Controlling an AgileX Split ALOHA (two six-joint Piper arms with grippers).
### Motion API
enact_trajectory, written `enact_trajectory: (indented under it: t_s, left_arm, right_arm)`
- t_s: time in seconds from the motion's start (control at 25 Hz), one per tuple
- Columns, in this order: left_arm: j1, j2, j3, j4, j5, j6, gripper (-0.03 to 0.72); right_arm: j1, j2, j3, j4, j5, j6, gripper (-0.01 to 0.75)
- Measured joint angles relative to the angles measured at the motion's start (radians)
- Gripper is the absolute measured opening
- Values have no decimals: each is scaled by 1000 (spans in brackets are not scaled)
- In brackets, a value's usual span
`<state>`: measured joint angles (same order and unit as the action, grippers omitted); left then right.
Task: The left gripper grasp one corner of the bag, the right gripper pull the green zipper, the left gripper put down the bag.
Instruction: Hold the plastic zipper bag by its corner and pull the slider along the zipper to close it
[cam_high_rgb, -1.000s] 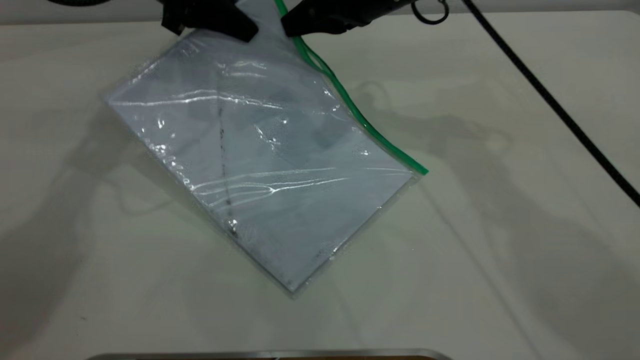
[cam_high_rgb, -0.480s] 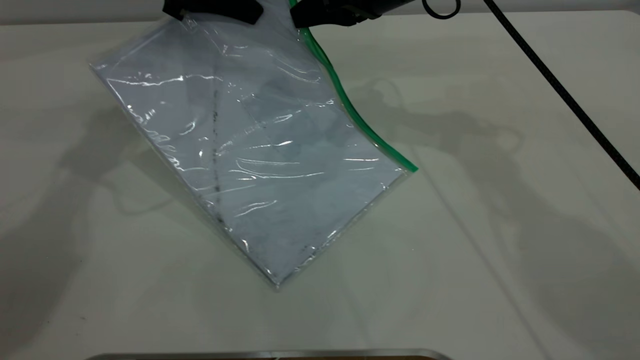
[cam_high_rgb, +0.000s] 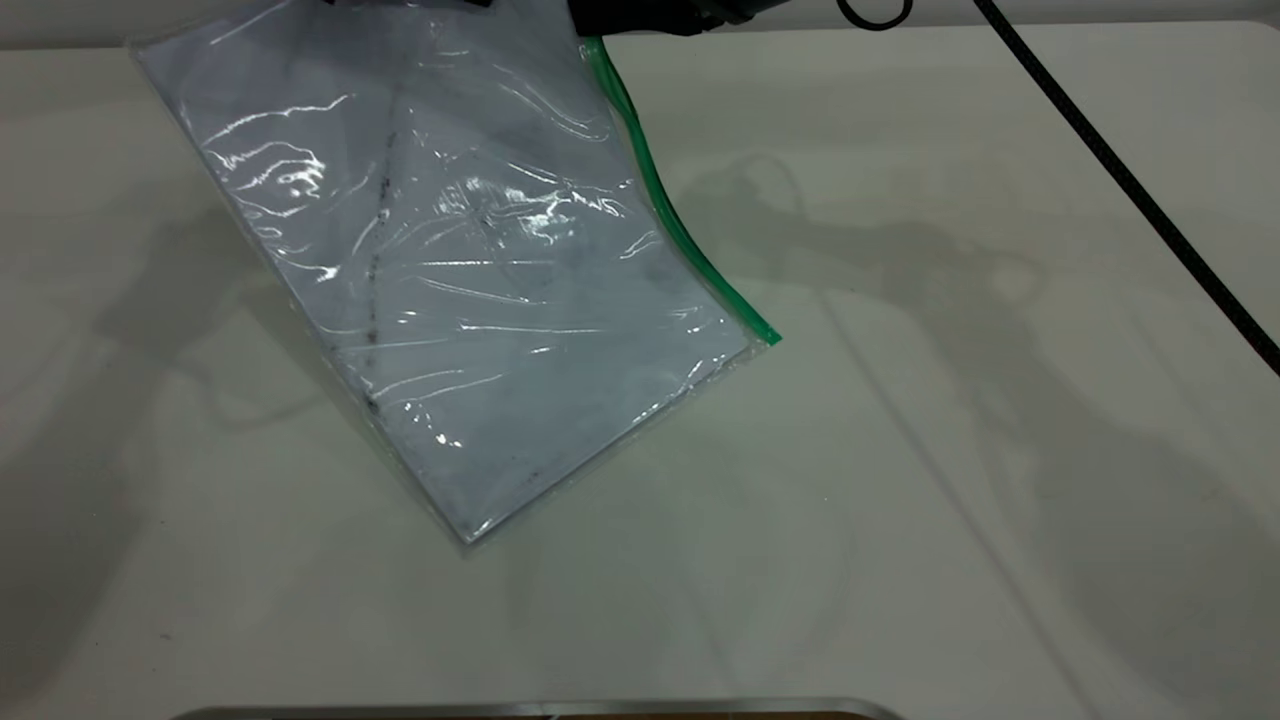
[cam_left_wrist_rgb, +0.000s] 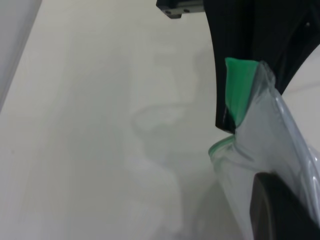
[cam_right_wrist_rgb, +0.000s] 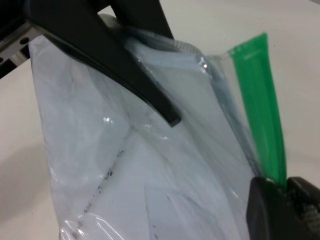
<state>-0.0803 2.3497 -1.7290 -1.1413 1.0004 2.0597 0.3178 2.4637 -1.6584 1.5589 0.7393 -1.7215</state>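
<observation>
Exterior view: the bag (cam_high_rgb: 450, 270) hangs tilted over the white table (cam_high_rgb: 950, 450), its upper edge lifted to the top of the picture and its lowest corner near or on the tabletop. The green zipper (cam_high_rgb: 665, 215) runs down the bag's right edge to the corner. The left gripper (cam_high_rgb: 405, 3) is just a dark sliver at the upper edge, over the bag's top. The right gripper (cam_high_rgb: 640, 17) sits at the upper end of the zipper, and a black cable (cam_high_rgb: 1130, 185) trails from it across the table.

Left wrist view: the left gripper (cam_left_wrist_rgb: 250, 165) is pressed together on a corner of the bag (cam_left_wrist_rgb: 265, 175), with the end of the green zipper (cam_left_wrist_rgb: 239, 90) at the right gripper's fingers.

Right wrist view: the right gripper (cam_right_wrist_rgb: 282, 207) pinches the green zipper (cam_right_wrist_rgb: 262, 105) between its closed tips, while the left gripper (cam_right_wrist_rgb: 107, 52) clamps the bag (cam_right_wrist_rgb: 150, 170) farther along the same upper edge
</observation>
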Motion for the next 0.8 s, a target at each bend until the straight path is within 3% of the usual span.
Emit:
enact_trajectory:
  t_s: [0.8]
  left_arm:
    - [8, 0, 5, -87, 6, 49, 57]
  right_arm:
    - [-5, 0, 1, 0, -16, 1, 61]
